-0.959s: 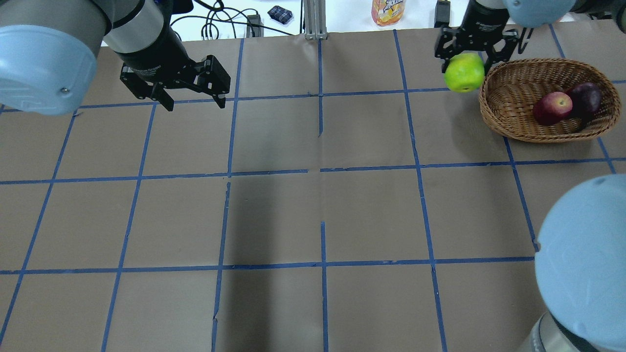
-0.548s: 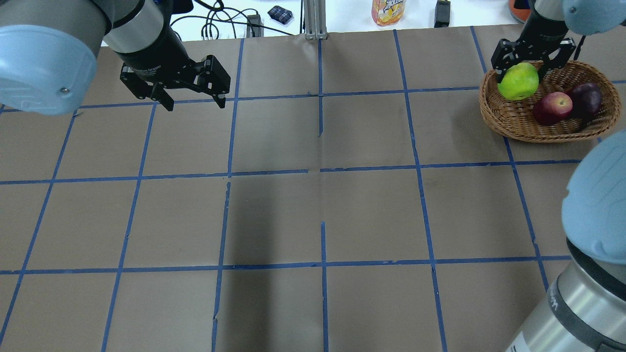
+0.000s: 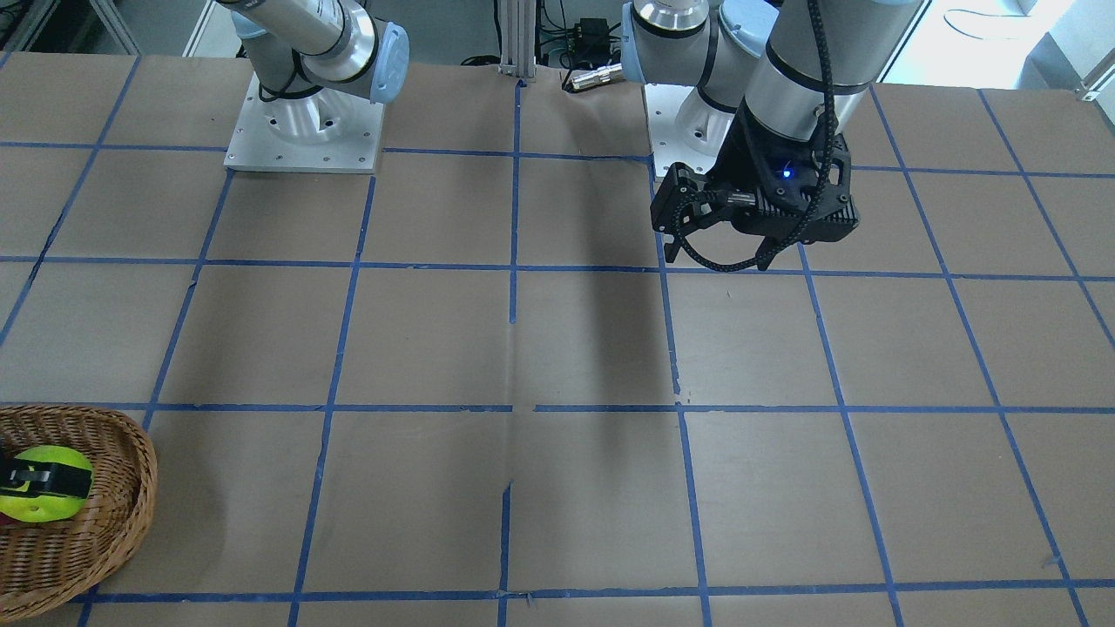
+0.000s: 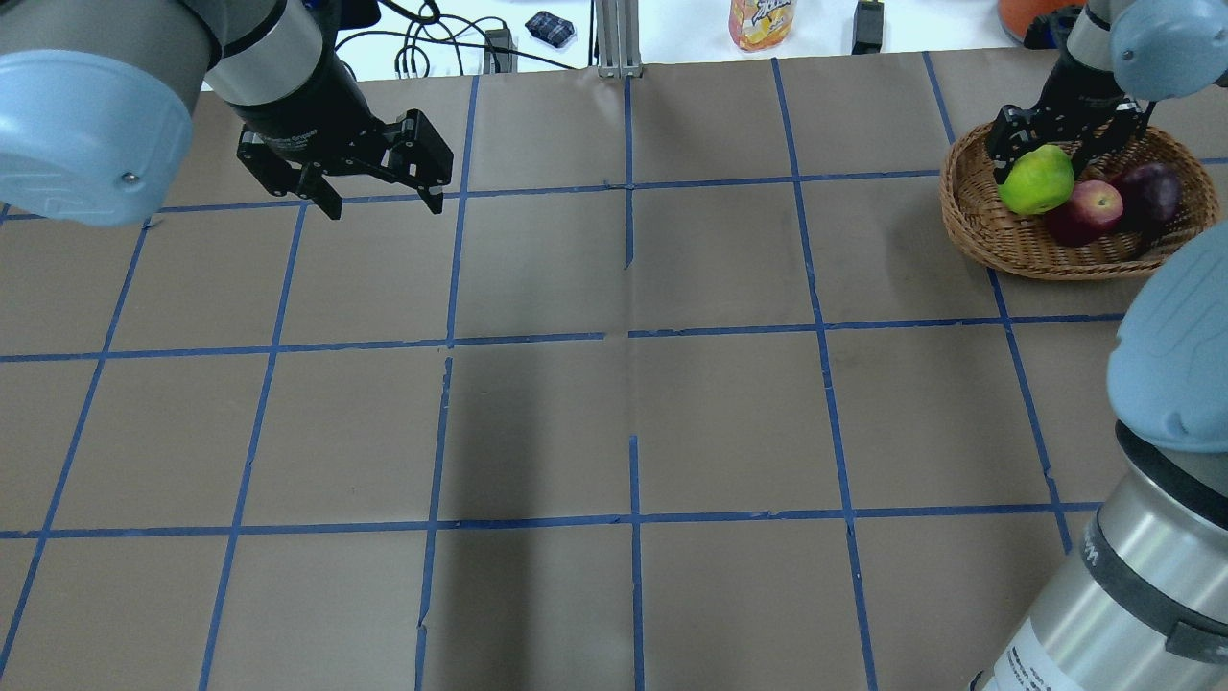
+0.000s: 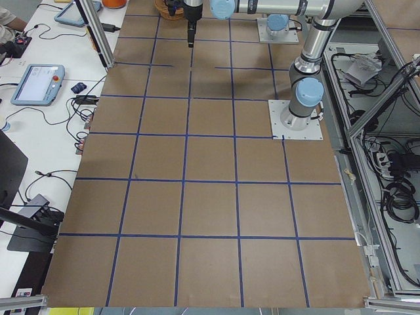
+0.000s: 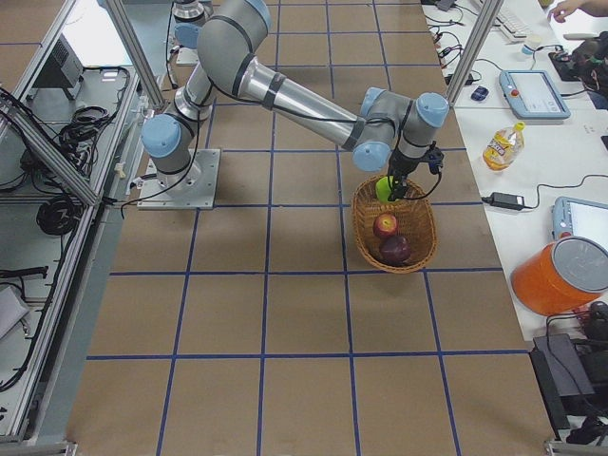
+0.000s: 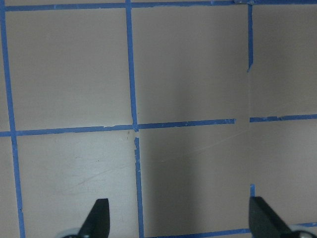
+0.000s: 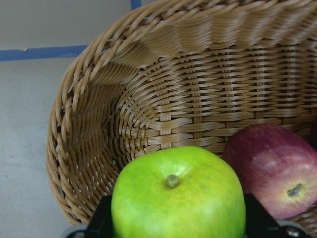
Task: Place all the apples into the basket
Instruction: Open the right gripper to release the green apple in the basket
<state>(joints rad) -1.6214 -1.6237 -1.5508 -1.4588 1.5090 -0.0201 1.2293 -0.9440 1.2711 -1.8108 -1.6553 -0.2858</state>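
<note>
Seen from overhead, the basket [image 4: 1055, 261] sat at the worktop's [image 4: 614, 422] two o'clock. The right pincer [image 4: 1041, 171] was clamped around the yellow-green apple [image 4: 1036, 182], holding it inside the basket's nine o'clock side. At that apple's four o'clock, just beside it, lay the lighter red apple [image 4: 1084, 213]. The dark maroon apple [image 4: 1149, 192] lay at the red one's two o'clock, and both were in the basket. The left pincer [image 4: 384, 205] hung spread wide and empty above the worktop's ten o'clock.

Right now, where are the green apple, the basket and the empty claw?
green apple [image 4: 1038, 184]: overhead view, its front face.
basket [image 4: 1017, 251]: overhead view, near wall.
left gripper [image 4: 384, 206]: overhead view, midway between fingertips.
</note>
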